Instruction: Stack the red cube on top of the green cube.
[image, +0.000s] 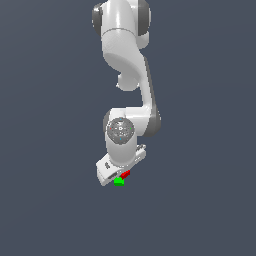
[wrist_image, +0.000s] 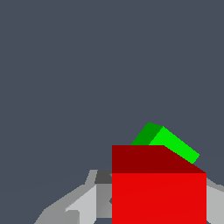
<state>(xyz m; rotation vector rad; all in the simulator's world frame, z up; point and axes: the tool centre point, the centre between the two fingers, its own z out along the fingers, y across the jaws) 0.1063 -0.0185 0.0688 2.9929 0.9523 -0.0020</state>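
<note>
In the exterior view we see the white arm (image: 125, 75) coming down from the top middle of the frame, with its claw (image: 120, 172) low in the center. Tucked right under the claw sits the red cube (image: 125, 174), only partly showing, and the green cube (image: 118, 181) lies just below it and a little toward the exterior view's left. The two seem to touch or nearly touch, though at this size we cannot tell which.

In the wrist view the red cube (wrist_image: 158, 197) fills the near part of the picture, with grey fingers (wrist_image: 83, 203) showing on either side of it, so we read the claw (wrist_image: 144, 205) as pinching the red cube. The green cube (wrist_image: 168, 142) peeks out from behind the red one, turned at an angle to it. All around them is a plain dark grey floor (wrist_image: 65, 87).
</note>
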